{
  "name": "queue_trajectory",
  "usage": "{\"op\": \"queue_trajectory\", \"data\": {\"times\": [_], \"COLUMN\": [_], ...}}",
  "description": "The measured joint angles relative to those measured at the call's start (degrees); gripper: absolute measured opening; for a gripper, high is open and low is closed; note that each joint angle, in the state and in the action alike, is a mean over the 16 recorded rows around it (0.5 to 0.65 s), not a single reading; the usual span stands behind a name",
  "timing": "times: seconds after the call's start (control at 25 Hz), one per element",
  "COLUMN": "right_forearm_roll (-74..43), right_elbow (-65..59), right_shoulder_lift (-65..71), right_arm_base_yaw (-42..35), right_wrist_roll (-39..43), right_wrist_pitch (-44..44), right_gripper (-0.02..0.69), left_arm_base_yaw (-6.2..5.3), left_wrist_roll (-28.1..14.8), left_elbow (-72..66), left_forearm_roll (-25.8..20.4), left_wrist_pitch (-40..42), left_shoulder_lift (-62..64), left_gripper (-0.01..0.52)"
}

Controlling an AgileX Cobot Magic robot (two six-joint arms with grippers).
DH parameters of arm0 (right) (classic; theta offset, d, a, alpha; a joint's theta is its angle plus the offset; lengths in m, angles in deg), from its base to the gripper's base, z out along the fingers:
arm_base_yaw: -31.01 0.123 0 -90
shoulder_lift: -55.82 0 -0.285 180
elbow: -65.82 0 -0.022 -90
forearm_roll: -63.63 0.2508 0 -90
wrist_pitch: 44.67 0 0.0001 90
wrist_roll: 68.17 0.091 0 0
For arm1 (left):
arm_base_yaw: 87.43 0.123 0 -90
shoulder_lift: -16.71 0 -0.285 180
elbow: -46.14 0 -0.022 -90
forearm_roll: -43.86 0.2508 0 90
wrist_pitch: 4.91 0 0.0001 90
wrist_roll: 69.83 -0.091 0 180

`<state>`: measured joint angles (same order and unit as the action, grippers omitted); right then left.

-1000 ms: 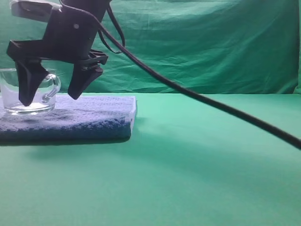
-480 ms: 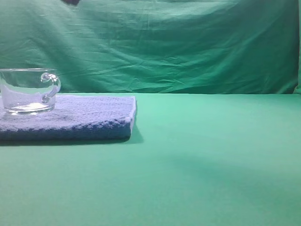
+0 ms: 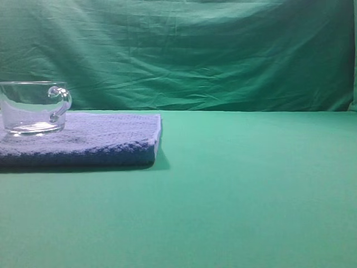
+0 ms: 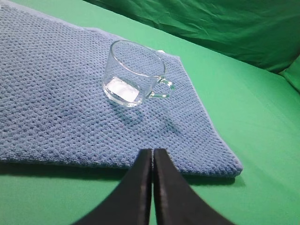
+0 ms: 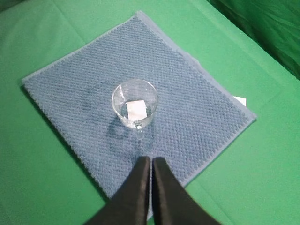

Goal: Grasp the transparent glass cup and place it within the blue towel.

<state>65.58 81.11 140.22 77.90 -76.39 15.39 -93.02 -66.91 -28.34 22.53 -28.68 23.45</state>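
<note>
The transparent glass cup [image 3: 34, 108] stands upright on the blue towel [image 3: 106, 137] at the left of the exterior view, its loop handle to the right. No arm shows in that view. The cup [image 4: 133, 74] rests on the towel [image 4: 56, 93] in the left wrist view, well beyond my left gripper [image 4: 152, 152], which is shut and empty over the towel's near edge. From high above, the cup [image 5: 134, 104] sits mid-towel [image 5: 197, 108], handle toward my right gripper [image 5: 151, 160], shut on nothing.
Green cloth covers the table [image 3: 251, 190] and hangs as a backdrop [image 3: 223, 50] behind it. A small white tag [image 5: 239, 100] lies by one towel edge.
The right arm, with open fingers around the cup a second ago, has lifted out of the exterior view and shut. The cup stays on the towel.
</note>
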Motion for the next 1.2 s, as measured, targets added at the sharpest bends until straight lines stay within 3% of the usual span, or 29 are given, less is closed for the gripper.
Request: {"op": "queue_trajectory", "data": {"times": [0.48,0.88,1.2], "right_forearm_roll": [0.21,-1.94,-4.39], "right_elbow": [-36.22,-50.81,-60.94], "right_shoulder_lift": [-33.40,-46.14,-54.59], "right_arm_base_yaw": [0.00,-1.43,-10.65], "right_wrist_roll": [-0.09,2.10,5.21], "right_wrist_pitch": [-15.57,-19.97,-26.85], "right_gripper": [0.000,0.000,0.000], "left_arm_base_yaw": [0.00,0.00,0.00], "left_wrist_roll": [0.00,0.00,0.00], "left_elbow": [0.00,0.00,0.00], "left_forearm_roll": [0.00,0.00,0.00], "left_wrist_pitch": [0.00,0.00,0.00], "left_shoulder_lift": [0.00,0.00,0.00], "left_gripper": [0.000,0.000,0.000]}}
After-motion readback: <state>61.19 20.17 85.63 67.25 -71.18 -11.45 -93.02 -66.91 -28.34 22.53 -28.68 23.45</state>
